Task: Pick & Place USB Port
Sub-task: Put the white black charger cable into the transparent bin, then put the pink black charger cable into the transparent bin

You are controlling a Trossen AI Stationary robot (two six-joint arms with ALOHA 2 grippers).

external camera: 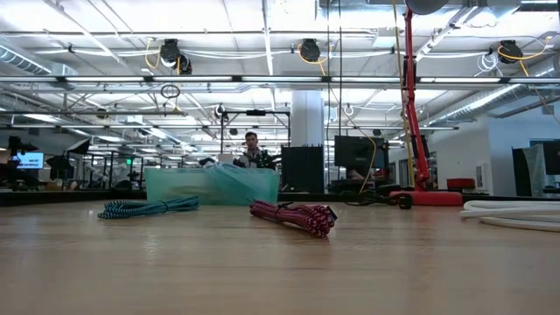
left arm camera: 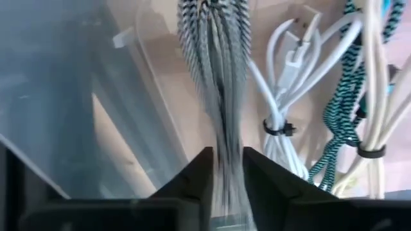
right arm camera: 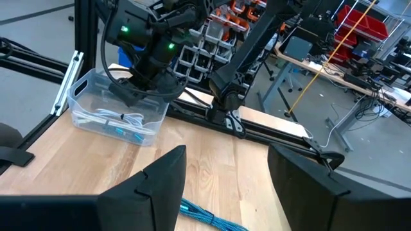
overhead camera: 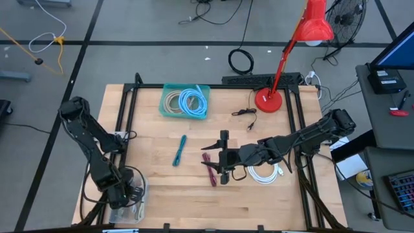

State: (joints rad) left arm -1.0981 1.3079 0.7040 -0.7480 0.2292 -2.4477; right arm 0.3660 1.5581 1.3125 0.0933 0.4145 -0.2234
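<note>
The left end effector point(left arm camera: 225, 186), down in the clear bin point(overhead camera: 129, 206), pinches a black-and-white braided cable point(left arm camera: 215, 77) between narrow jaws. It looks light and floppy; grip the bundle's middle.

The right end effector point(overhead camera: 224, 163), wide and empty, hovers over the red cable point(overhead camera: 209, 168), far from the bin.

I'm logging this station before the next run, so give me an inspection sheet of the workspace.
Surface: wooden table, framed by black rails.
Job's things: clear plastic bin at the near left corner, holding bundled cables; teal bin with coiled cables.
Clutter: red desk lamp.
End effectors: left end effector in the clear bin, a black-and-white braided cable between its fingers; right end effector open over mid-table.
Cables: red braided bundle, teal bundle, white coil, small black cable.
Surroundings: person beyond the table.
</note>
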